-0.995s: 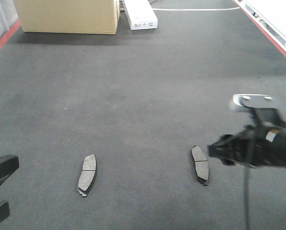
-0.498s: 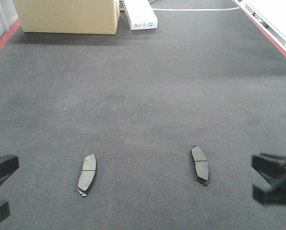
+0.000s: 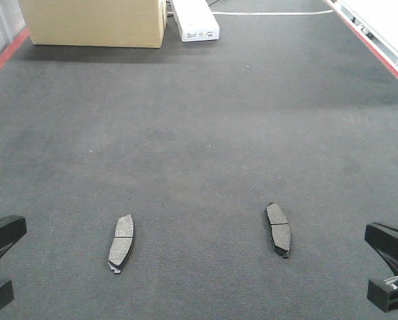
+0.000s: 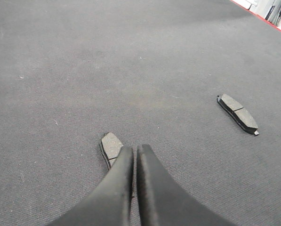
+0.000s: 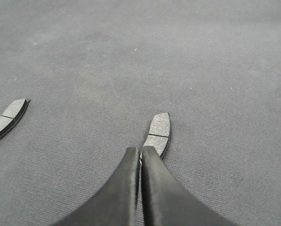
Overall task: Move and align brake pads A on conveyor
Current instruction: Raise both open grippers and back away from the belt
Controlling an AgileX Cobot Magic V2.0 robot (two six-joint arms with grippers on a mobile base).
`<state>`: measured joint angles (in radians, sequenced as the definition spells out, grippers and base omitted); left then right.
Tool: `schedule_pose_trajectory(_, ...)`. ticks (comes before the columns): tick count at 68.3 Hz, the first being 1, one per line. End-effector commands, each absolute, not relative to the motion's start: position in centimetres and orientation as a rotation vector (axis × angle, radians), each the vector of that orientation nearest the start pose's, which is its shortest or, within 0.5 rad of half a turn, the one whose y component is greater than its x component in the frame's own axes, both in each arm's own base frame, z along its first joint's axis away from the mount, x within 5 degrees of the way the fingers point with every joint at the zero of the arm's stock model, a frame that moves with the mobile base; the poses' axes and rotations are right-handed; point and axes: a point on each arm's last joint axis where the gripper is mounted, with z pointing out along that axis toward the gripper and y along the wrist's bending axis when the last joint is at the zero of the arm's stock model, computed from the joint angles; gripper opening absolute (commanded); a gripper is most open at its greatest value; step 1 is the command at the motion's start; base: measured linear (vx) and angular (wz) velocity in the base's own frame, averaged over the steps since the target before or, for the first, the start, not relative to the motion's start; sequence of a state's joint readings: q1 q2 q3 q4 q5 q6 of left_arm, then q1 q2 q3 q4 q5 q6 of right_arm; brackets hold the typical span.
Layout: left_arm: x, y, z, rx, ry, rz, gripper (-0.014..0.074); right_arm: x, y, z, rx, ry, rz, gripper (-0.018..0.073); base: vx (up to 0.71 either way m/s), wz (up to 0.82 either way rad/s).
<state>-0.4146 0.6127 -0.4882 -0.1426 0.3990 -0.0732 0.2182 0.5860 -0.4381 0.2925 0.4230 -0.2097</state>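
Nearest, the left claw (image 4: pixel 134 148) and right claw (image 5: pixel 140 149) sit low at the bottom corners, each with fingers pressed together and empty. Just past each tip a dark grey brake pad lies flat on the charcoal belt (image 3: pixel 199 133): the left pad (image 3: pixel 121 243) and right pad (image 3: pixel 278 229), well apart. Farthest back stand a cardboard box (image 3: pixel 92 23) and a white box (image 3: pixel 195 20).

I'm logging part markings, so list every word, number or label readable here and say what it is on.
No text here is legible.
The white box: dark print on its near end, too small and blurred to read.
The cardboard box: no print visible.
The left brake pad and right brake pad: no markings visible.
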Motion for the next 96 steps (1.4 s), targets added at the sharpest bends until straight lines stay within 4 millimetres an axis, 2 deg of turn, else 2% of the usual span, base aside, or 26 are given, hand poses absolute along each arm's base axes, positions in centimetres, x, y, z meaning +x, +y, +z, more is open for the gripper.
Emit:
schedule_pose_trajectory(1, 11.5, -5.62, 30.55, 0.235, 1.924, -0.47, -0.0006, 11.64, 3.57, 29.11, -0.227, 1.947, 0.285, -0.001, 0.0, 0.0)
schedule_pose_trajectory(59, 11.5, -5.62, 30.55, 0.235, 1.924, -0.47, -0.0006, 11.64, 3.57, 29.12, -0.227, 1.946, 0.285, -0.001, -0.01, 0.0)
schedule_pose_trajectory(96, 11.5, -5.62, 30.55, 0.235, 1.924, -0.47, -0.0006, 11.6, 3.59, 29.03, -0.23, 1.957, 0.286, -0.0009, -0.18, 0.08)
